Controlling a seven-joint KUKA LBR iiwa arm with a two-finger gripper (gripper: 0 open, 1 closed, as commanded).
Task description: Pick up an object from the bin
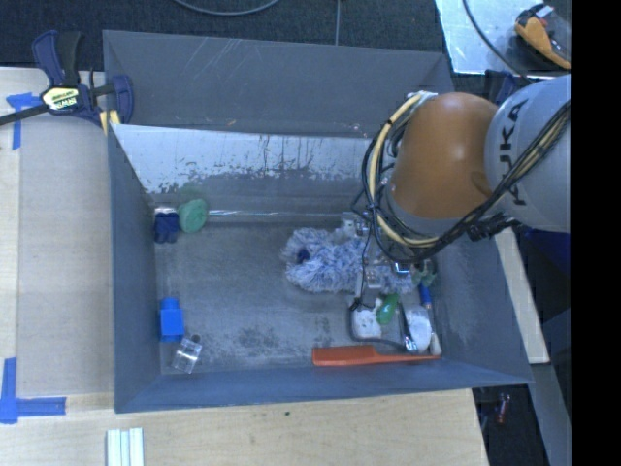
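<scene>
A blue block (171, 318) lies well left of the blue-white rag (325, 258). Just right of the rag, the gripper (392, 320) hangs over a small green piece (387, 309), with an orange stick (374, 356) nearest the front wall. How wide its grasp stands cannot be told.

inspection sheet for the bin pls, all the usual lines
surface: grey bin, floor scuffed
job's things: small green bit at the gripper, front right; whether it is held cannot be told
clutter: blue-white cloth mid; orange stick front; green disc and blue piece back left; blue block and clear piece front left
grippers: gripper low, front right, beside the cloth
cables: yellow and black cables loop round the orange cover
surroundings: dark mat behind bin
</scene>
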